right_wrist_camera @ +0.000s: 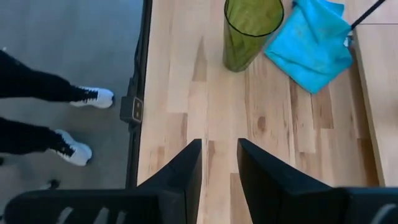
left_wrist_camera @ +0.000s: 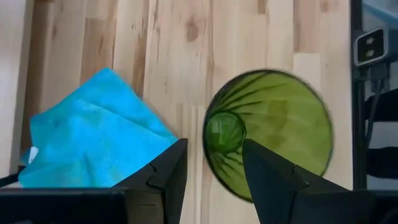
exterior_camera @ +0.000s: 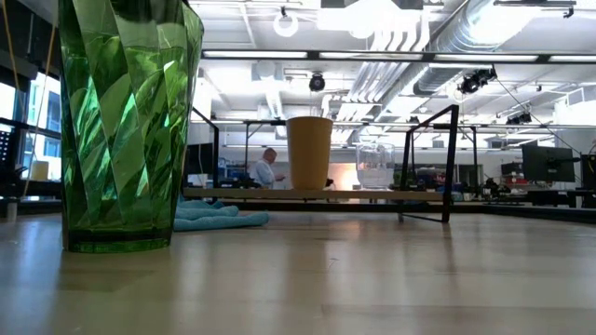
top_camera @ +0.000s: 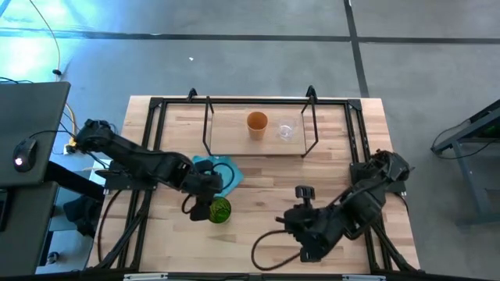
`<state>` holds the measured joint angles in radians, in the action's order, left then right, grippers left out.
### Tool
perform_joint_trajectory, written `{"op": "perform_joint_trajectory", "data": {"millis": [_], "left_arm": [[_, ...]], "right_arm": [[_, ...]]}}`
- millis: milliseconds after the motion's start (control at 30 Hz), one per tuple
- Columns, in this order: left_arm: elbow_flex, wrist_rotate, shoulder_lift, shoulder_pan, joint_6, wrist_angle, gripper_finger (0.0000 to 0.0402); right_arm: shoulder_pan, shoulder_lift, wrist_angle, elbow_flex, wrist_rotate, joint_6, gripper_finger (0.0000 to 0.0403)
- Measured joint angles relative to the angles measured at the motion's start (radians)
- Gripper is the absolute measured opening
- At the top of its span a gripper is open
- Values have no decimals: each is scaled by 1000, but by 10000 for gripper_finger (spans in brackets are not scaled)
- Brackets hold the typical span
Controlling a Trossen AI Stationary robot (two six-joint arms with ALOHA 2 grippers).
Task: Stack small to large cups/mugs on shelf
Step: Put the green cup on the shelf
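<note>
High view: the shelf (top_camera: pixel 234 148) sits at upper centre of the frame, its board carrying the orange cup (top_camera: pixel 257 123) and, just to its right, the small clear cup (top_camera: pixel 287 132); the two stand side by side, apart, not nested. The green cup (top_camera: pixel 219 209) stands on the table (top_camera: pixel 258 226) at lower centre-left, off the shelf, beside the teal cloth (top_camera: pixel 221 172). The left gripper (top_camera: pixel 200 204) hangs over the green cup's left edge; the right arm waits at lower right, its right gripper (top_camera: pixel 305 193) well apart from every cup.

Low view: the green cup (exterior_camera: pixel 128 121) fills the left of the frame, upright on the tabletop, with no fingers in sight around it. Mid-frame, the orange cup (exterior_camera: pixel 309 153) and clear cup (exterior_camera: pixel 374 166) stand upright on the shelf board (exterior_camera: pixel 307 194).

Left wrist view: the dark fingers (left_wrist_camera: pixel 168 180) are spread at the bottom of the frame, one to each side of the green cup's (left_wrist_camera: pixel 273 137) near rim, nothing clamped.

Right wrist view: the fingers (right_wrist_camera: pixel 186 174) are parted and empty above bare wood at the bottom; the green cup (right_wrist_camera: pixel 245 31) stands at top centre.

By these pictures two cups are on the shelf; the third remains to be lifted there, and no stacking is done.
</note>
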<state>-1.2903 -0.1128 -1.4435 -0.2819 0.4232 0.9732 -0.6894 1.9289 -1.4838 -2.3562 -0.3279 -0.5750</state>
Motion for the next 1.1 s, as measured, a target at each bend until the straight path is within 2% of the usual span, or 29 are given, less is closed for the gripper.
{"op": "perform_joint_trajectory", "data": {"millis": [500,900,1000,1100], "left_arm": [[1,83,-51,27,-27,7,143],[0,97,-87,27,-26,12,142],[0,95,-87,27,-26,15,125],[0,72,-88,27,-26,16,81]], "right_arm": [[-109,1,0,0,-193,-173,94],[-143,1,1,0,-251,-255,94],[-149,1,1,0,-263,-263,94],[-151,1,2,0,-269,-263,94]]}}
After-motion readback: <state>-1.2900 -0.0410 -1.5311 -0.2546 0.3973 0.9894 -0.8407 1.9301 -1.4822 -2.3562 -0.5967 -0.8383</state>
